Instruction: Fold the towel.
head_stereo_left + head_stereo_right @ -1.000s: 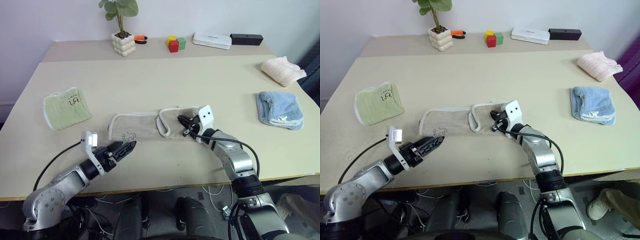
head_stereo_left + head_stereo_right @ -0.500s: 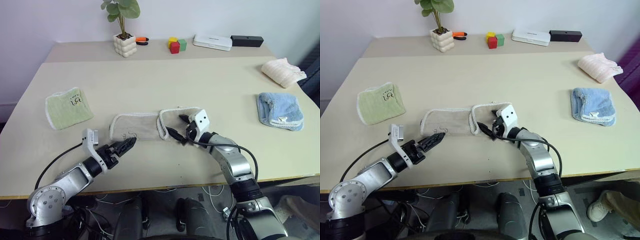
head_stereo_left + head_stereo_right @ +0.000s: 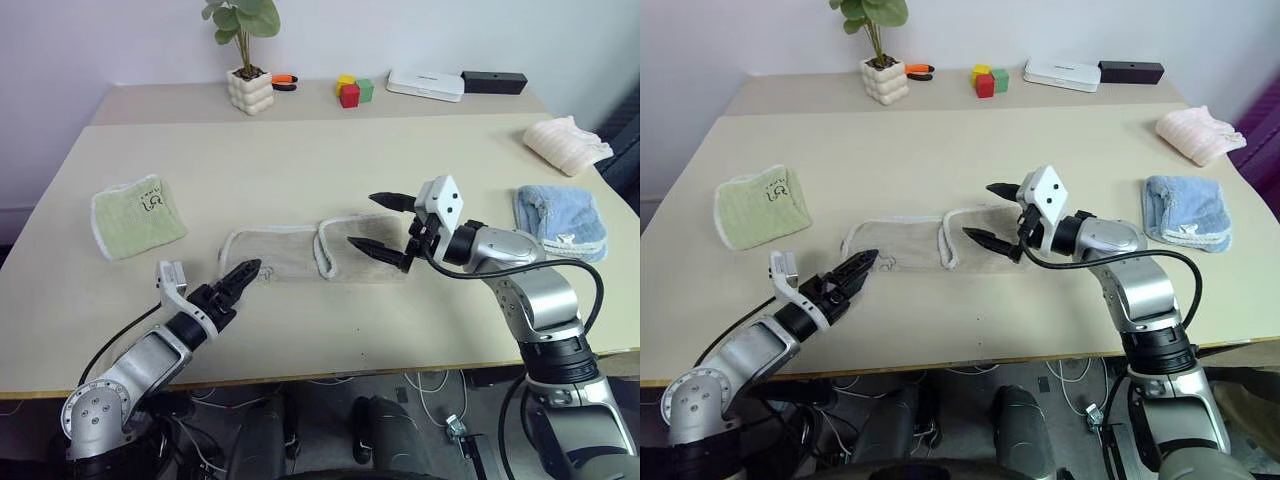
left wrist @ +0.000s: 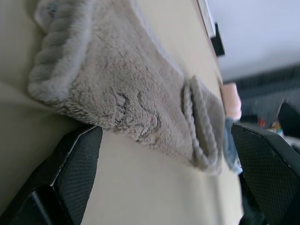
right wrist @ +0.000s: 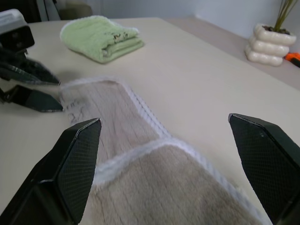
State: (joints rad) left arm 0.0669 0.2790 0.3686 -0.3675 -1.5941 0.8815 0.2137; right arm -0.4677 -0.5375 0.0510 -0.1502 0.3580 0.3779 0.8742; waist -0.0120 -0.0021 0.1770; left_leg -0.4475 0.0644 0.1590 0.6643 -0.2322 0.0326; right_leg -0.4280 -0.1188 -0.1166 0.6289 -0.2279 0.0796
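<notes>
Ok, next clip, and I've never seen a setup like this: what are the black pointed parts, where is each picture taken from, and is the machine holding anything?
It is a two-armed humanoid robot. The two wide pictures come from its head camera; the two close ones from cameras on each wrist, looking along that gripper's black fingers. On the table a beige towel lies folded into a long strip. The left gripper sits open by the strip's near left end; the right gripper hangs open above the right end. Neither holds anything. Also there: a green towel, a light blue towel, a pink cloth, a potted plant and coloured blocks.
</notes>
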